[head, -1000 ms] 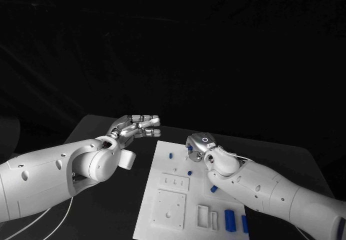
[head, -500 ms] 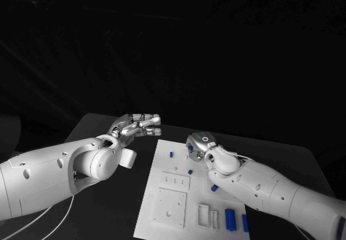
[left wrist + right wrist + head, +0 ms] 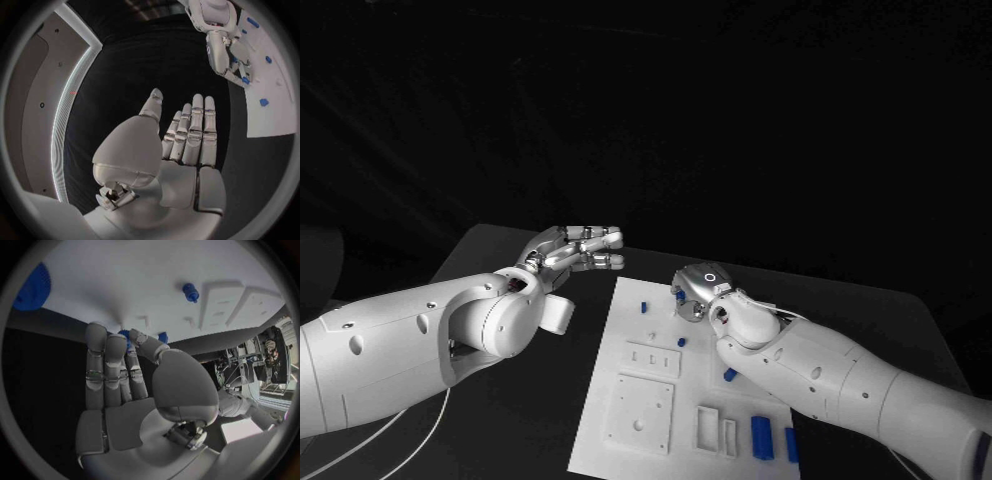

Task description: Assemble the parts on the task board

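Blue plastic parts lie scattered over the white task board (image 3: pixel 635 420) on the black tabletop (image 3: pixel 488 250), none of them lifted.

Going left to right: the left hand (image 3: pixel 574 250) hovers off the board's far left corner, fingers (image 3: pixel 195 127) straight and side by side, holding nothing; the right hand (image 3: pixel 692 292) reaches down onto the board's far end, its fingers (image 3: pixel 103 357) extended together with tips at a small blue peg (image 3: pixel 127 336), though whether thumb and finger actually pinch it cannot be told. Nearer lie two longer blue bars (image 3: pixel 760 438) by the right edge. Judging by look, the parts are light, rigid, smooth moulded pieces that could slip or tip, so a pinch across the sides of a peg, or across the narrow width of a bar, seems best. No brand, label or writing can be read anywhere.
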Controlling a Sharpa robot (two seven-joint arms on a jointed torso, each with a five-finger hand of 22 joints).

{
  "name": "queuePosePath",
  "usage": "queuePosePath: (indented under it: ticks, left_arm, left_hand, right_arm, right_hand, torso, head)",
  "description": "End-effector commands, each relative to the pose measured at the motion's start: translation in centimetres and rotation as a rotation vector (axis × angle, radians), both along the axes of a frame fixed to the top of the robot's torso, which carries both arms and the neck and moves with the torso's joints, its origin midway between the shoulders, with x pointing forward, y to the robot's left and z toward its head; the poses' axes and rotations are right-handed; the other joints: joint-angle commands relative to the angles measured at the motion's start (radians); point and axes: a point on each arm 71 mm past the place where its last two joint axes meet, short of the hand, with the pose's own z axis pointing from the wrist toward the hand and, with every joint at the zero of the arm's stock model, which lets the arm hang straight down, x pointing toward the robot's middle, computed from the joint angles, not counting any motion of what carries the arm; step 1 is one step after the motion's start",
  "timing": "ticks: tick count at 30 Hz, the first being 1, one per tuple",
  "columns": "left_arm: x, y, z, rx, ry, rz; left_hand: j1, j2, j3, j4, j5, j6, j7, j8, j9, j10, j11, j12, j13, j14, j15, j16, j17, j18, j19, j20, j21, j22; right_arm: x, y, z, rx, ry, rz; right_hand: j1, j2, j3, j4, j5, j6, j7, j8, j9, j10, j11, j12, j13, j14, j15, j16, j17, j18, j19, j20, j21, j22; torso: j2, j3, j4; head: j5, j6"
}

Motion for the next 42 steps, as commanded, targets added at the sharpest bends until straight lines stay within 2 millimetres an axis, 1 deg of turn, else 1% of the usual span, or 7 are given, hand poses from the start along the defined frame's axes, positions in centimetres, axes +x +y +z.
queuePosePath:
  ticks: [1, 11, 15, 17, 22, 27, 42]
  left_arm:
    - [-0.05, -0.21, 0.20, -0.003, -0.009, -0.018]
    - [-0.05, -0.20, 0.19, -0.003, -0.008, -0.019]
    - [-0.05, -0.21, 0.20, -0.003, -0.008, -0.020]
    - [-0.05, -0.21, 0.20, -0.002, -0.007, -0.020]
    - [-0.04, -0.20, 0.20, -0.002, -0.007, -0.020]
    - [-0.05, -0.19, 0.21, -0.001, -0.007, -0.020]
    - [-0.04, -0.04, 0.27, 0.001, -0.010, -0.018]
  left_hand:
    - [-0.007, -0.004, 0.002, -0.002, -0.003, -0.004, 0.001, -0.003, -0.001, -0.010, -0.001, 0.005, 0.001, -0.007, 0.002, -0.003, -0.001, -0.002, -0.005, -0.002, 0.004, -0.001]
    - [-0.007, -0.004, 0.003, -0.003, -0.003, -0.008, 0.001, -0.003, -0.002, -0.011, 0.000, 0.005, 0.001, -0.007, 0.002, -0.003, -0.001, -0.002, -0.005, -0.002, 0.004, -0.002]
    - [-0.007, -0.004, 0.003, -0.003, -0.003, -0.008, 0.001, -0.003, -0.002, -0.011, 0.000, 0.005, 0.001, -0.007, 0.002, -0.003, -0.001, -0.002, -0.005, -0.002, 0.004, -0.002]
    - [-0.007, -0.004, 0.003, -0.003, -0.003, -0.008, 0.001, -0.003, -0.002, -0.011, 0.000, 0.005, 0.001, -0.007, 0.002, -0.003, -0.001, -0.002, -0.005, -0.002, 0.004, -0.002]
    - [-0.007, -0.005, 0.003, -0.003, -0.004, -0.010, 0.001, -0.003, -0.002, -0.014, 0.000, 0.005, 0.001, -0.008, 0.002, -0.003, -0.001, -0.002, -0.006, -0.001, 0.004, -0.002]
    - [-0.007, -0.005, 0.003, -0.003, -0.004, -0.010, 0.001, -0.003, -0.002, -0.014, 0.000, 0.005, 0.001, -0.008, 0.002, -0.003, -0.001, -0.002, -0.006, -0.001, 0.004, -0.002]
    - [-0.007, -0.005, 0.003, -0.003, -0.004, -0.010, 0.001, -0.003, -0.002, -0.014, 0.000, 0.005, 0.001, -0.008, 0.002, -0.003, -0.001, -0.002, -0.006, -0.001, 0.004, -0.002]
  right_arm:
    - [0.01, 0.11, -0.15, -0.014, 0.019, 0.010]
    - [0.14, -0.13, -0.27, -0.012, 0.021, 0.005]
    - [0.19, -0.16, -0.29, 0.000, 0.022, 0.008]
    - [0.21, -0.18, -0.30, 0.007, 0.022, 0.011]
    - [0.26, -0.24, -0.33, 0.020, 0.025, 0.013]
    - [0.27, -0.29, -0.38, 0.024, 0.033, 0.015]
    - [0.22, -0.57, -0.33, 0.033, 0.040, 0.013]
  right_hand:
    - [0.005, 0.013, -0.003, 0.002, 0.005, 0.005, 0.002, 0.005, 0.001, 0.042, -0.037, 0.001, 0.003, 0.000, -0.004, -0.006, 0.001, 0.013, 0.009, 0.000, -0.005, 0.001]
    - [0.001, 0.013, -0.025, 0.005, 0.005, -0.009, 0.006, 0.004, 0.000, 0.024, -0.032, 0.001, 0.002, 0.001, 0.000, -0.013, -0.001, 0.012, 0.011, 0.003, -0.033, 0.005]
    - [-0.001, 0.009, -0.047, 0.011, 0.011, -0.050, 0.017, 0.004, -0.003, -0.021, -0.018, 0.001, 0.002, 0.003, 0.014, -0.016, -0.003, 0.012, 0.013, 0.015, -0.045, 0.003]
    - [-0.005, 0.001, -0.057, 0.015, 0.011, -0.078, 0.023, 0.003, -0.004, -0.055, -0.009, 0.002, 0.001, 0.002, 0.021, -0.020, -0.006, 0.015, 0.014, 0.021, -0.053, 0.000]
    - [-0.005, -0.013, -0.062, 0.019, 0.008, -0.105, 0.023, 0.004, -0.004, -0.118, 0.007, 0.001, 0.000, 0.003, 0.032, -0.029, -0.013, 0.027, 0.021, 0.034, -0.073, -0.011]
    - [0.000, -0.017, -0.069, 0.022, 0.005, -0.107, 0.023, 0.004, -0.004, -0.122, 0.009, 0.000, 0.000, 0.004, 0.034, -0.030, -0.017, 0.032, 0.030, 0.037, -0.090, -0.016]
    - [0.000, -0.015, -0.074, 0.022, 0.007, -0.098, 0.024, 0.004, -0.004, -0.110, 0.006, 0.000, 0.000, 0.004, 0.031, -0.031, -0.019, 0.030, 0.035, 0.035, -0.099, -0.015]
  torso:
    - [0.000, -0.0007, -0.0001]
    - [0.001, -0.0014, 0.0001]
    - [0.002, -0.0021, 0.0008]
    - [0.002, -0.0026, 0.0010]
    - [0.002, -0.0030, 0.0011]
    - [0.002, -0.0036, 0.0010]
    - [0.004, -0.0039, 0.0012]
  head:
    - [0.000, 0.000]
    - [-0.002, 0.000]
    - [-0.002, 0.000]
    - [-0.002, -0.001]
    - [-0.002, -0.001]
    - [-0.002, -0.001]
    - [-0.005, -0.003]
